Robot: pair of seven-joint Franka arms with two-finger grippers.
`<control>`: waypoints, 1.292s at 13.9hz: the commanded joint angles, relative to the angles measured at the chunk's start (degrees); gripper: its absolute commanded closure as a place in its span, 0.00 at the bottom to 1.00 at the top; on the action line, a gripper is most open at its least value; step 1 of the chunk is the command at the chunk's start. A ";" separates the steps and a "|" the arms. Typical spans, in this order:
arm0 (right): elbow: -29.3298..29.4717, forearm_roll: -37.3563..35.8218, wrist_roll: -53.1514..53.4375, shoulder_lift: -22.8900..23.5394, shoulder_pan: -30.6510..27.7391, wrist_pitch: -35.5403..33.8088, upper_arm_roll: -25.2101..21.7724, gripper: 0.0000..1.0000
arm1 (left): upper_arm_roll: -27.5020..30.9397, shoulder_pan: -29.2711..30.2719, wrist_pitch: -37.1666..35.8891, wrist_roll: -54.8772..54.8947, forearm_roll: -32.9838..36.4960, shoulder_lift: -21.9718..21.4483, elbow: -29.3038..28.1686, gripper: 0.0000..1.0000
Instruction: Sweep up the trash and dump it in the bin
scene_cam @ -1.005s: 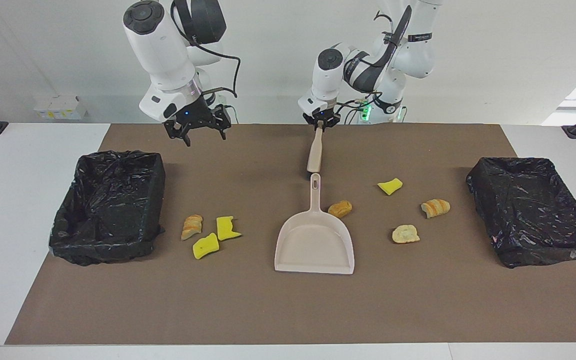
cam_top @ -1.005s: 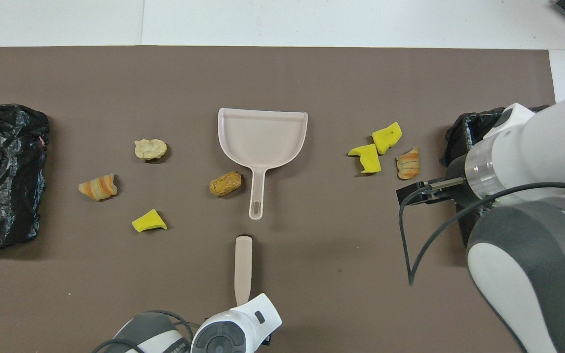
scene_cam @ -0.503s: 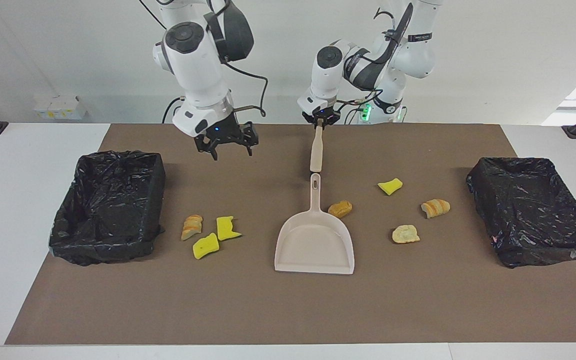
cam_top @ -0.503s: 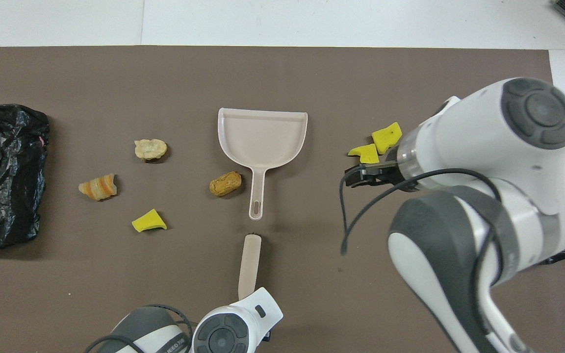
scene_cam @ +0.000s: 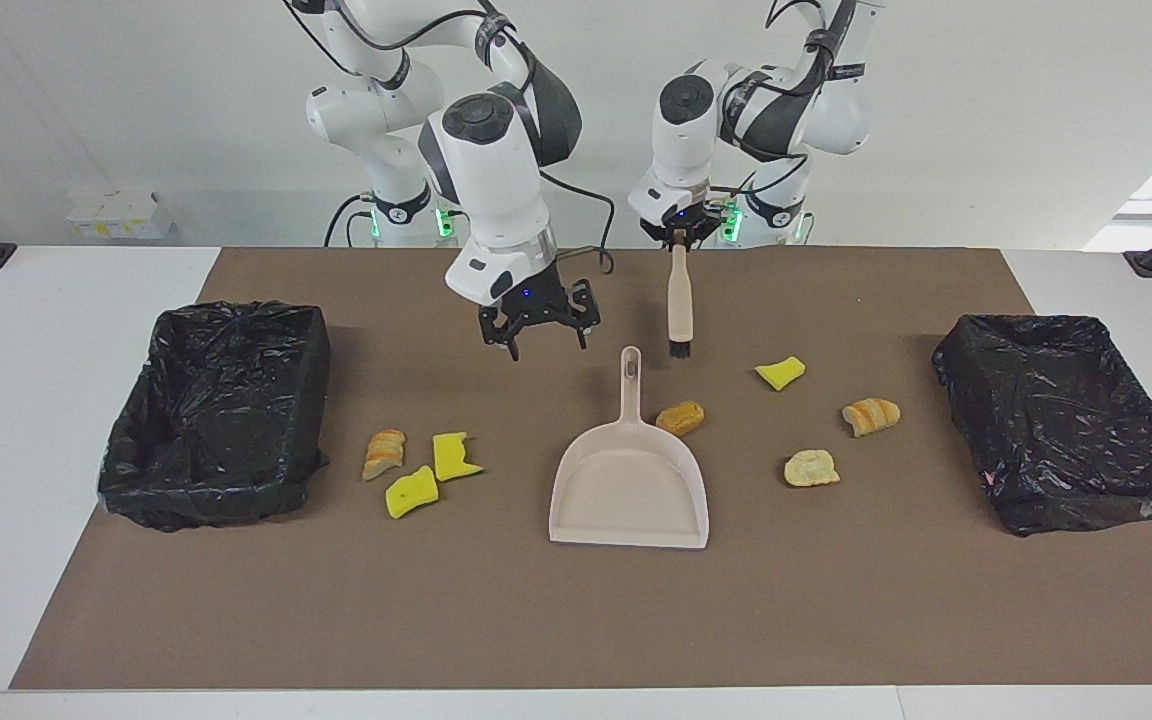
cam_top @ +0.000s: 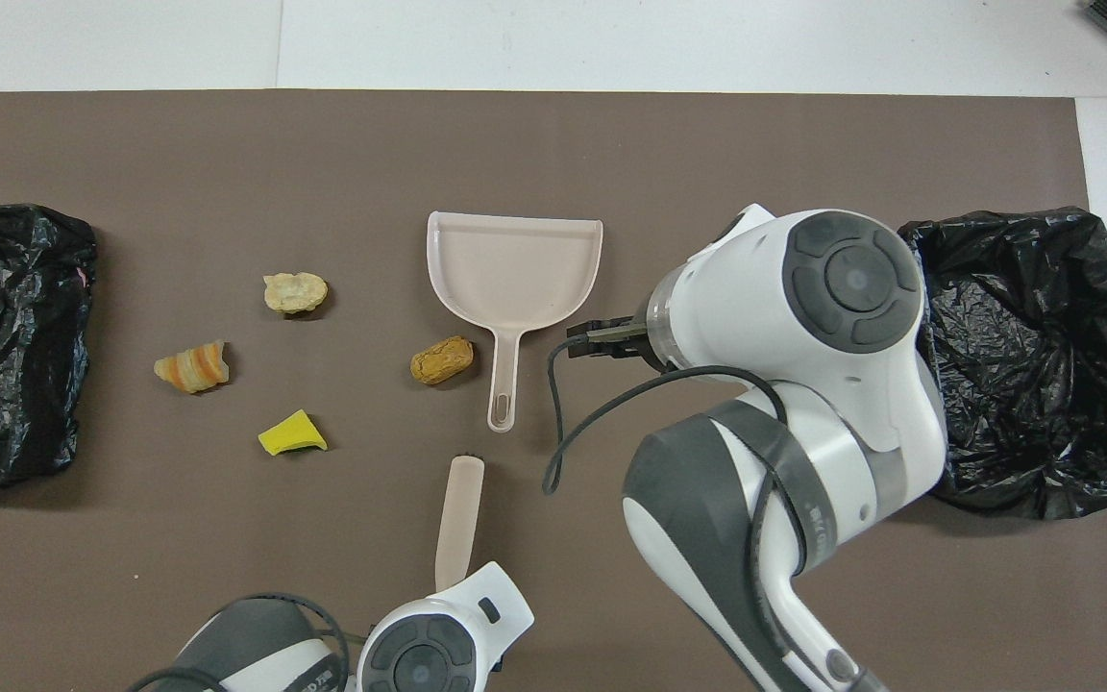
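Well apart: trash (scene_cam: pixel 679 417), open right gripper (scene_cam: pixel 533 335).

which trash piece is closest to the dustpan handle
The brown bread-like piece, lying right beside the dustpan handle; every other scrap sits well apart, toward one bin or the other.

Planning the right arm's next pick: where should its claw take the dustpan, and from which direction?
Grip the dustpan by its slim handle, coming straight down: it lies flat, pointing toward the robots, and the open right claw hangs beside it.
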 commanded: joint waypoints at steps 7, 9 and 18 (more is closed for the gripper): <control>-2.02 -10.30 24.23 5.90 9.92 12.24 -0.08 0.00 | -0.45 30.73 0.61 22.30 9.59 8.44 9.85 1.00; -1.05 -14.20 30.91 8.71 12.99 12.16 -0.34 0.01 | -0.36 36.37 1.05 30.48 9.68 11.87 13.63 1.00; -0.70 -21.95 33.84 12.33 13.27 12.68 -0.08 0.20 | -0.53 47.65 3.25 44.84 12.94 20.33 17.71 1.00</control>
